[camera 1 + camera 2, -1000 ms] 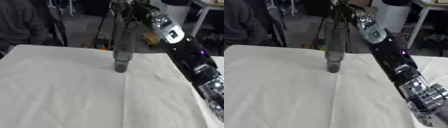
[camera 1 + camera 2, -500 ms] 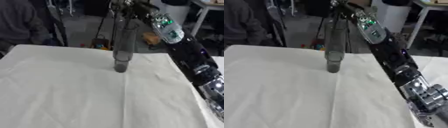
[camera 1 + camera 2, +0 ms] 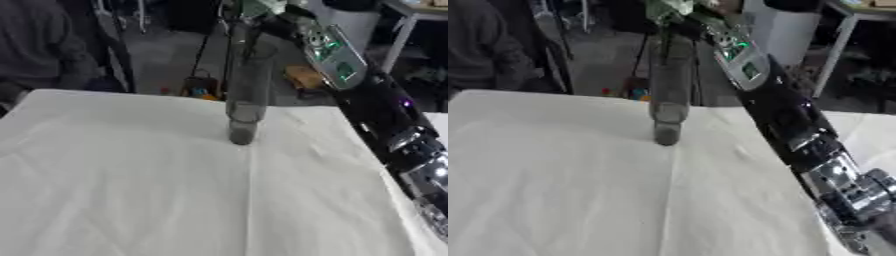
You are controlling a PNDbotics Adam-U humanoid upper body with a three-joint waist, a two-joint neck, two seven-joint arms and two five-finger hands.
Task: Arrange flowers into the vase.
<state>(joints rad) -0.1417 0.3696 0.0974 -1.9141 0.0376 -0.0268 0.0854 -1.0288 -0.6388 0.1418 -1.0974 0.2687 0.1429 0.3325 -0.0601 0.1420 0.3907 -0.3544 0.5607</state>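
Little has shifted since a moment ago: the right arm [image 3: 780,107] still reaches up from the lower right across the desk [image 3: 131,190] toward the top of the vase [image 3: 247,85], and the vase stands in the same spot. It is a tall, clear, narrow glass vase, upright on the white cloth near the desk's far edge, about midway across. Green leaves of a flower [image 3: 667,9] show just above its mouth, with a thin stem running down inside the glass. The right hand [image 3: 262,12] is at the very top, beside the vase's rim; whether its fingers are apart or clamped on the stem cannot be told. A person in dark clothing [image 3: 44,45] stands beyond the far left corner.
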